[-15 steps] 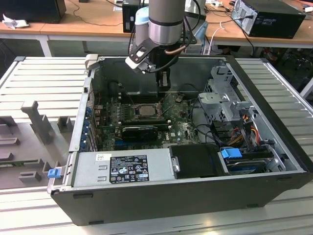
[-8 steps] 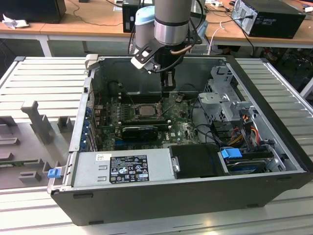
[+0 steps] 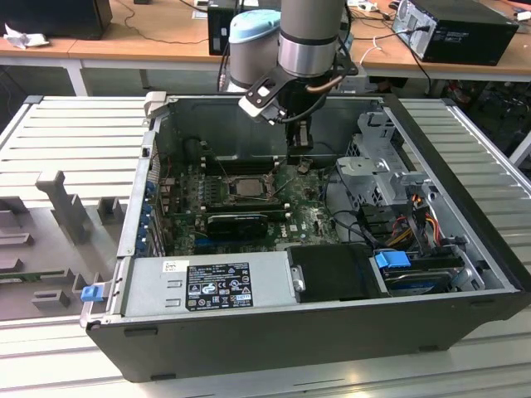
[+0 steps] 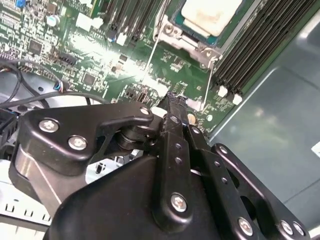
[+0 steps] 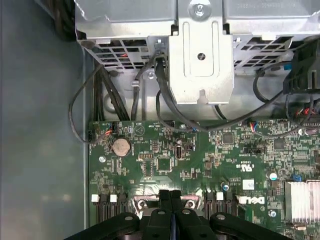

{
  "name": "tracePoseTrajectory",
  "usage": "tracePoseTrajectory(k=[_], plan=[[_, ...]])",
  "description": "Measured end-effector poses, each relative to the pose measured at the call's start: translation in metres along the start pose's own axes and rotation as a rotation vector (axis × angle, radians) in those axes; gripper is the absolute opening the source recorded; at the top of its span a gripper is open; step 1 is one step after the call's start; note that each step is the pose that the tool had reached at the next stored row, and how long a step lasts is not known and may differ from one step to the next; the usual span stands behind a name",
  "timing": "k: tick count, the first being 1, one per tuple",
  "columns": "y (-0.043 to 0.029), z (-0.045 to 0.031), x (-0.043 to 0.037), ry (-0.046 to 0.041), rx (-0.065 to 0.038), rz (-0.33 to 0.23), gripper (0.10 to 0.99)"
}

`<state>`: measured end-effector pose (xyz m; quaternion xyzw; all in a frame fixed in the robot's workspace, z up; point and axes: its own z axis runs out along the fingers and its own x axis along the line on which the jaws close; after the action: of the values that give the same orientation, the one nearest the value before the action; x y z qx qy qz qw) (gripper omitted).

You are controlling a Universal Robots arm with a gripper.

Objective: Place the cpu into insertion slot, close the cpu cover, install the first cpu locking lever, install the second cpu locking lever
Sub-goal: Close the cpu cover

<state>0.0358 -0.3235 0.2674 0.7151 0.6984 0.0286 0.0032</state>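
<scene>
The cpu lies flat in the insertion slot on the green motherboard inside the open computer case. In the second wrist view the cpu shows a pale top, and the silver cpu cover frames it. A thin wire lever runs from the socket's corner towards my fingers. My gripper hangs just to the exterior view's right of the socket, low over the board. Its black fingers are pressed together in both wrist views, gripper and gripper, with nothing between them.
A metal drive cage with cables stands to the exterior view's right of the board. The power supply fills the case's near side. Memory slots flank the socket. A black card lies in front of it.
</scene>
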Motion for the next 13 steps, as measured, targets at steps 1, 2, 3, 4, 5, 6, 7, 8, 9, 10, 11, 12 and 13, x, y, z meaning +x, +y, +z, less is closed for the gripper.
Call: tracePoseTrajectory(k=[1, 2, 3, 4, 5, 6, 7, 8, 9, 10, 11, 12, 13], plan=[[0.0035, 0.0001, 0.0001, 0.0, 0.0, 0.0, 0.106], [0.0063, 0.0003, 0.0001, 0.0, 0.0, 0.0, 0.106], [0.0101, 0.0005, 0.0002, 0.0, 0.0, 0.0, 0.106], [0.0133, 0.0009, 0.0003, 0.0, 0.0, 0.0, 0.106], [0.0156, 0.0014, 0.0003, 0.0, 0.0, 0.0, 0.106], [0.0164, 0.0018, 0.0004, 0.0, 0.0, 0.0, 0.106], [0.0171, 0.0025, 0.0004, 0.0001, 0.0, 0.0, 0.106], [0.0171, 0.0053, 0.0002, -0.0001, 0.0, 0.0, 0.106], [0.017, 0.0076, 0.0001, 0.0, 0.0, 0.0, 0.106], [0.017, 0.0095, 0.0001, -0.0001, 0.0, 0.0, 0.106], [0.0168, 0.0146, -0.0001, 0.0, 0.0, 0.0, 0.106], [0.0159, 0.0161, -0.0002, 0.0013, 0.001, -0.002, 0.106], [0.0137, 0.0163, -0.0002, 0.0013, 0.003, -0.003, 0.106]])
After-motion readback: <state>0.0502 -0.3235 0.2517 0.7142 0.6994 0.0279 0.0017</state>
